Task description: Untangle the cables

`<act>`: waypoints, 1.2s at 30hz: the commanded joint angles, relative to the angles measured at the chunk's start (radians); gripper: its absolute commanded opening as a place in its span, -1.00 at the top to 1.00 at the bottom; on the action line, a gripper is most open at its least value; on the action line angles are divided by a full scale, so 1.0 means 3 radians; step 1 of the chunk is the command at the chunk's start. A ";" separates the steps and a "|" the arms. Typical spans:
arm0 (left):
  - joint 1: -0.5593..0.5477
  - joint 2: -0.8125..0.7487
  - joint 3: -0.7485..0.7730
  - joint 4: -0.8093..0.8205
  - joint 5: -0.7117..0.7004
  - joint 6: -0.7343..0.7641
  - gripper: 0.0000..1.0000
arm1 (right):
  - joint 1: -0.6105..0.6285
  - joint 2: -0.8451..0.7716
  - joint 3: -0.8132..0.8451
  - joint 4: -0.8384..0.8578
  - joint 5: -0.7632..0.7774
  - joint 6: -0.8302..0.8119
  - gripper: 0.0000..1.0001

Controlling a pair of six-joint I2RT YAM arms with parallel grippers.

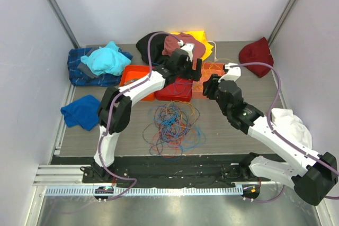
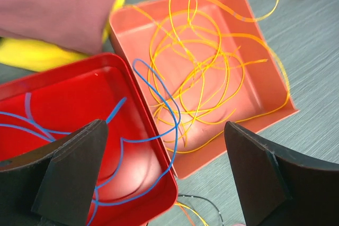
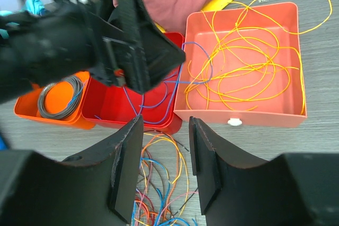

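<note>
The cables lie in a loose orange, blue, red and yellow tangle on the table in front of the trays. Yellow cables are coiled in the salmon tray. A blue cable lies in the red tray and loops over its rim. My left gripper hovers open and empty over those two trays. My right gripper is open and empty above the tangle's far edge, with cables below its fingers.
An orange tray at the left holds a grey coil. Clothes lie around: blue and teal, blue, maroon and yellow, dark red, white. The left gripper fills the upper left of the right wrist view.
</note>
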 commanded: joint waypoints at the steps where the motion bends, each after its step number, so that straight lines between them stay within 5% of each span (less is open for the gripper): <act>1: 0.0005 0.0127 0.0122 0.0164 0.0214 -0.0139 -0.92 | 0.0021 -0.0073 -0.0042 0.0016 0.0074 0.0042 0.05; 36: 0.0015 0.0465 0.0195 0.0081 -0.0200 -0.0042 0.20 | 0.0016 -0.0063 -0.0109 0.0010 0.0120 0.0006 0.06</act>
